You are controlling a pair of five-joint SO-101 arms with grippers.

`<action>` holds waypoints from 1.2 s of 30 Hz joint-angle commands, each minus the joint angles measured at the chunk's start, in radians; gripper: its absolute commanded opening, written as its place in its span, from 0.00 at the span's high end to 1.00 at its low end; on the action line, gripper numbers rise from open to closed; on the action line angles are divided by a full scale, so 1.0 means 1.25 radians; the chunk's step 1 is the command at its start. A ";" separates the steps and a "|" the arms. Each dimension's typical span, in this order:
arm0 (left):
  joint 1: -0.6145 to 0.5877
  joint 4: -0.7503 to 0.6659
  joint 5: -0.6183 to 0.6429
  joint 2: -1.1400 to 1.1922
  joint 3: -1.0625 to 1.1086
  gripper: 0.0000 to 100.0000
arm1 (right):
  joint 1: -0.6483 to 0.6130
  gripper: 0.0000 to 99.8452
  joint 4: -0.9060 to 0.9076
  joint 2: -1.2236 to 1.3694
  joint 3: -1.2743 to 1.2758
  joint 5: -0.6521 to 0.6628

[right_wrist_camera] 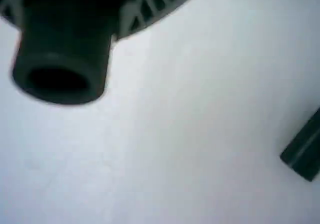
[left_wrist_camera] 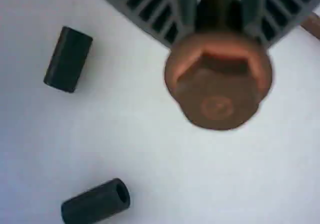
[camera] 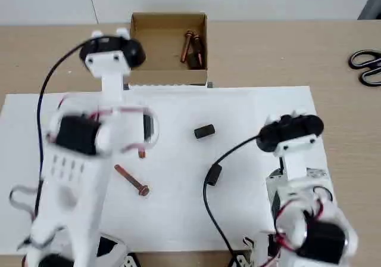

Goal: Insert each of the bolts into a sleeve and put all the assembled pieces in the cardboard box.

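The left end effector [left_wrist_camera: 218, 6] is clamping a copper-coloured bolt [left_wrist_camera: 218, 84] by its shank, with the hexagonal head protruding past the fingertips above the white sheet [camera: 250, 219] that is covering the middle of the surface [camera: 268, 52]. In the high view the held bolt is showing just beneath the left arm's wrist, and a loose bolt [camera: 132, 180] is lying flat on the sheet near it, not touching it. Two free sleeves are lying on the sheet beyond the held bolt, well apart from each other: one free sleeve [left_wrist_camera: 67, 59] and the other free sleeve [left_wrist_camera: 95, 201], whose open end is facing the camera. The right end effector [right_wrist_camera: 65, 4] is closing around a black held sleeve [right_wrist_camera: 62, 59], its open bore pointing out over the sheet. The cardboard box [camera: 168, 18] is sitting at the sheet's far edge, and assembled pieces [camera: 191, 47] are resting inside it near its right wall. Scissors [camera: 366, 64] are lying at the surface's right edge.
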 commanded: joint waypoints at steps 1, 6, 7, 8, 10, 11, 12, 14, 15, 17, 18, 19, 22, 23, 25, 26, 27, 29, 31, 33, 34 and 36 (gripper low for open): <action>0.005 -0.101 -0.002 -0.178 0.132 1.00 | 0.007 1.00 -0.067 -0.053 0.041 -0.065; 0.002 -0.308 0.012 -0.448 0.397 1.00 | -0.028 1.00 -0.196 -0.174 0.150 -0.250; 0.002 -0.350 0.031 -0.503 0.451 1.00 | -0.057 1.00 -0.217 -0.201 0.177 -0.269; 0.002 -0.385 0.044 -0.561 0.501 1.00 | -0.089 1.00 -0.230 -0.226 0.201 -0.284; 0.006 -0.442 0.063 -0.670 0.590 1.00 | -0.169 1.00 -0.250 -0.284 0.248 -0.302; 0.007 -0.464 0.072 -0.723 0.629 1.00 | -0.213 1.00 -0.260 -0.315 0.269 -0.308; 0.007 -0.485 0.082 -0.772 0.662 1.00 | -0.255 1.00 -0.268 -0.344 0.291 -0.314; 0.007 -0.516 0.097 -0.865 0.729 1.00 | -0.339 1.00 -0.285 -0.364 0.330 -0.329; 0.007 -0.525 0.104 -0.908 0.760 1.00 | -0.375 1.00 -0.293 -0.357 0.341 -0.334; 0.007 -0.533 0.117 -0.987 0.818 1.00 | -0.438 1.00 -0.311 -0.346 0.350 -0.347; 0.009 -0.533 0.124 -1.026 0.844 1.00 | -0.466 1.00 -0.320 -0.346 0.354 -0.356; 0.009 -0.533 0.130 -1.047 0.860 1.00 | -0.492 1.00 -0.327 -0.346 0.360 -0.365; 0.010 -0.533 0.151 -1.027 0.852 1.00 | -0.569 1.00 -0.357 -0.346 0.393 -0.368; 0.010 -0.535 0.160 -1.029 0.848 1.00 | -0.596 1.00 -0.368 -0.346 0.404 -0.368; 0.026 -0.563 0.172 -1.035 0.856 1.00 | -0.647 1.00 -0.393 -0.346 0.430 -0.368; 0.039 -0.577 0.172 -1.035 0.862 1.00 | -0.673 1.00 -0.406 -0.346 0.442 -0.368; 0.054 -0.587 0.173 -1.035 0.866 1.00 | -0.694 1.00 -0.419 -0.346 0.454 -0.368; 0.091 -0.595 0.173 -1.035 0.868 1.00 | -0.731 1.00 -0.450 -0.346 0.476 -0.367; 0.123 -0.595 0.173 -1.035 0.868 1.00 | -0.754 1.00 -0.481 -0.346 0.490 -0.356; 0.146 -0.594 0.173 -1.035 0.867 1.00 | -0.774 1.00 -0.505 -0.346 0.501 -0.304; 0.155 -0.594 0.173 -1.035 0.867 1.00 | -0.783 1.00 -0.515 -0.346 0.506 -0.274; 0.167 -0.593 0.173 -1.035 0.867 1.00 | -0.795 1.00 -0.527 -0.346 0.512 -0.226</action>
